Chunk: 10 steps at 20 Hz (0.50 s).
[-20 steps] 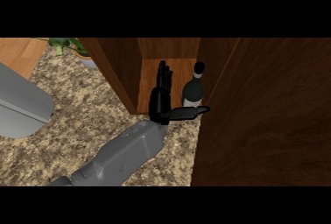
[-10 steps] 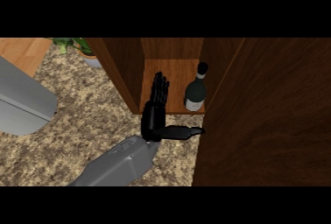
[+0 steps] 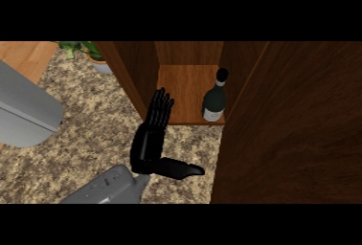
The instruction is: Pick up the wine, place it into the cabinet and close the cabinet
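Note:
The dark wine bottle [image 3: 214, 103] stands upright on the cabinet's wooden shelf [image 3: 182, 88], at its right side near the front edge. My left hand [image 3: 150, 143] is open over the counter in front of the cabinet. Its straight fingers point at the shelf's left front corner and its thumb sticks out to the right. The hand is apart from the bottle, down and to the left of it. The cabinet's dark door [image 3: 297, 124] stands open and fills the right side of the view. My right hand does not show.
A large grey forearm [image 3: 25, 115] comes in from the bottom edge. The speckled stone counter [image 3: 78, 143] runs under my hand. A potted plant [image 3: 88, 52] sits at the back, left of the cabinet's side wall [image 3: 130, 76].
My left hand has drawn back down and to the left, out of the cabinet. The bottle stays upright on the shelf.

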Each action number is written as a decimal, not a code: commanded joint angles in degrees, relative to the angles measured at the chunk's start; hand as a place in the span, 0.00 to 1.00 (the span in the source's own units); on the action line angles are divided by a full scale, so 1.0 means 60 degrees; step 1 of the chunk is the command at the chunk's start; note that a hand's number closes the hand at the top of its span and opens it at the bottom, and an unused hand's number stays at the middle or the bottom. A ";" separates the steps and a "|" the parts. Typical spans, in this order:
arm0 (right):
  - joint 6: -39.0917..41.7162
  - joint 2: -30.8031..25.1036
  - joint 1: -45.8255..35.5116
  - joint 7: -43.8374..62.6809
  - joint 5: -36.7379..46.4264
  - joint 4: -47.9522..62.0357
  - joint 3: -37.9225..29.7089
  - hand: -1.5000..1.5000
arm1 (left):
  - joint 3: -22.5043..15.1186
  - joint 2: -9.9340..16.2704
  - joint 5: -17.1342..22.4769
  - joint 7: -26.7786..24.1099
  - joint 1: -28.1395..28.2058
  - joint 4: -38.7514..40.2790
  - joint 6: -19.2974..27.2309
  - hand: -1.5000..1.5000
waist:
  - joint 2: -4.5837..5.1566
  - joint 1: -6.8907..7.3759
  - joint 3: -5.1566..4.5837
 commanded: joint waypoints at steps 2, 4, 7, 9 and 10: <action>0.0837 -0.0410 0.0451 0.0126 -0.0693 -0.0158 0.0285 1.00 | -0.0086 0.1619 -0.0385 0.0433 0.1100 -0.1983 -0.0471 0.00 | -0.0017 0.0063 0.0002; 0.1271 -0.0877 0.0398 0.0185 -0.1377 -0.0463 -0.0249 1.00 | -0.0040 0.1648 -0.0630 0.0616 0.1181 -0.2483 -0.0409 0.00 | -0.0007 -0.0007 0.0002; 0.1695 -0.1118 0.0456 0.0119 -0.1350 -0.0498 -0.0037 1.00 | 0.0084 0.2731 -0.0653 0.0479 0.2061 -0.3448 -0.1256 1.00 | -0.0005 0.0040 -0.0001; 0.1620 -0.0922 0.0690 0.0597 -0.1190 -0.1167 0.0803 1.00 | 0.0277 0.3289 -0.0640 0.0609 0.2469 -0.4311 -0.1000 1.00 | -0.0034 0.0069 -0.0004; 0.2102 -0.1040 0.0806 0.0001 -0.1256 -0.0577 0.0672 1.00 | 0.0350 0.3285 -0.0728 0.0589 0.2598 -0.4448 -0.1197 1.00 | -0.0008 0.0037 0.0001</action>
